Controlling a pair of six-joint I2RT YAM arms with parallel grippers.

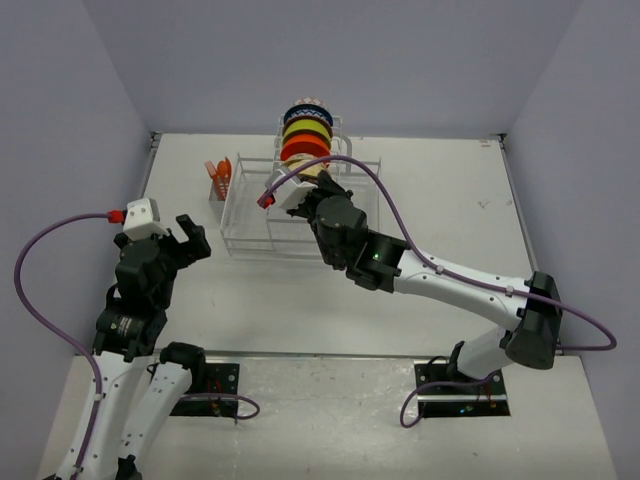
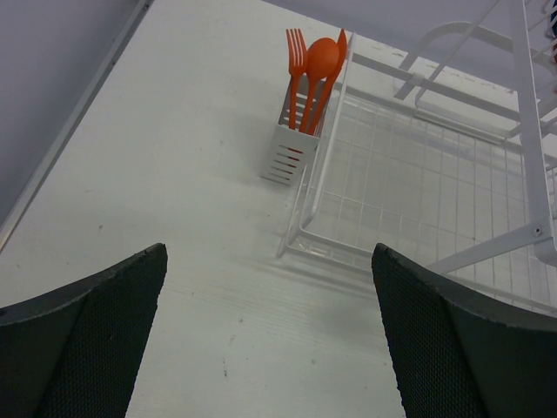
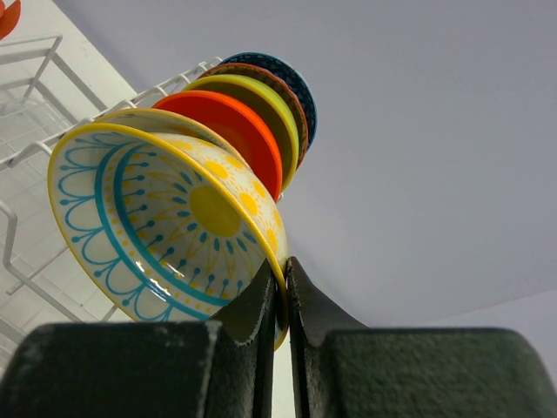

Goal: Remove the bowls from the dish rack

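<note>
Both arms are black with white parts. The left arm has a white box with a red plug. A purple cable loops off each arm. The right arm has a small green light. The left claw has dark fingers with tiny dots; the right claw is dark too. Black plates sit under both.

The pale tabletop carries a white wire dish rack toward its far side. A small white slotted cup holding orange utensils stands just beside the rack's left end.
</note>
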